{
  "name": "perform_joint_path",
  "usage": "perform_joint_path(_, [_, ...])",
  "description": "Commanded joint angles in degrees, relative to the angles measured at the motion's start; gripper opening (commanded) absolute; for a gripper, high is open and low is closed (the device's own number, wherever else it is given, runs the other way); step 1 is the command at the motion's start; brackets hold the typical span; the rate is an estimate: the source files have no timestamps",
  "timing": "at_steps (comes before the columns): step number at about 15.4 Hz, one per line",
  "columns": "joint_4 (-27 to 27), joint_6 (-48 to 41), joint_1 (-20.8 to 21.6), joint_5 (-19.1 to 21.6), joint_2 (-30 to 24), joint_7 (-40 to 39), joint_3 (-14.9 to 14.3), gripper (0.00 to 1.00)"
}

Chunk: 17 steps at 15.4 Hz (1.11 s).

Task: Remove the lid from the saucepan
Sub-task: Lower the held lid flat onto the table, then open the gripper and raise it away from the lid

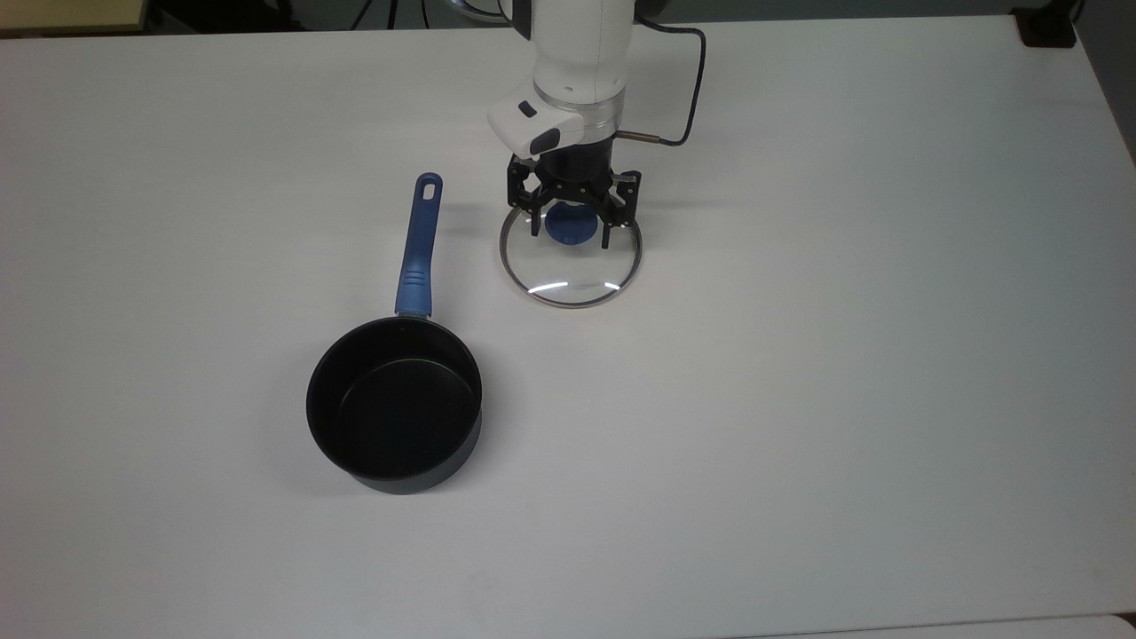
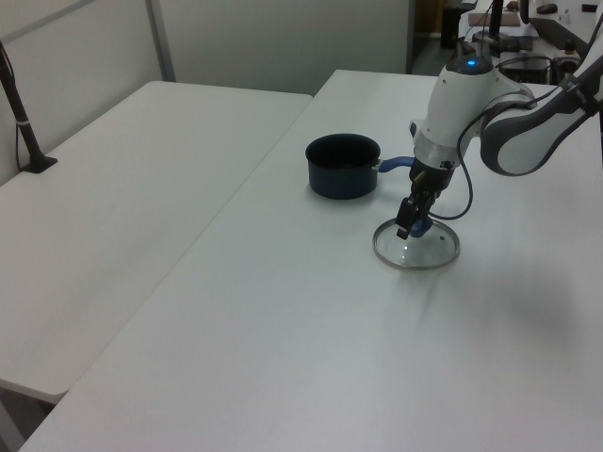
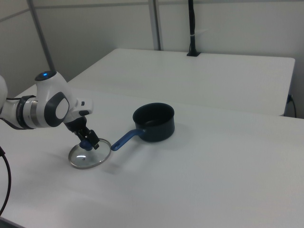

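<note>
In the top view, nearest the lower edge, the uncovered saucepan stands on the white table, its blue handle pointing toward the top view's upper edge. Beyond it, to the top view's right of the handle and apart from the pan, the lid lies flat on the table. Over the lid's blue knob hangs the gripper, fingers spread to either side of the knob without clasping it, with the white arm rising farthest back.

bright even overhead light, soft faint shadows, glare streak on lid
</note>
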Motion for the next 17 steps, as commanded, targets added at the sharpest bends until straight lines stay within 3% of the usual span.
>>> perform_joint_path(1, [2.3, -4.9, -0.67, 0.5, -2.33, -0.72, -0.22, 1.0])
perform_joint_path(7, [8.88, -25.63, -2.16, 2.7, -8.58, -4.03, -0.22, 1.0])
perform_joint_path(9, [15.89, -37.47, -4.43, 5.76, -9.02, -11.13, -0.22, 1.0])
perform_joint_path(11, [25.03, -50.48, -8.03, 10.33, -9.02, -23.07, -1.09, 1.0])
perform_joint_path(13, [33.21, -59.03, -11.64, 10.88, -9.11, -31.88, -3.45, 1.0])
perform_joint_path(15, [37.19, -62.75, -12.27, 10.62, -9.72, -35.59, -6.44, 1.0])
perform_joint_path(17, [37.29, -63.37, -12.8, 10.35, -10.08, -37.1, -6.46, 1.0])
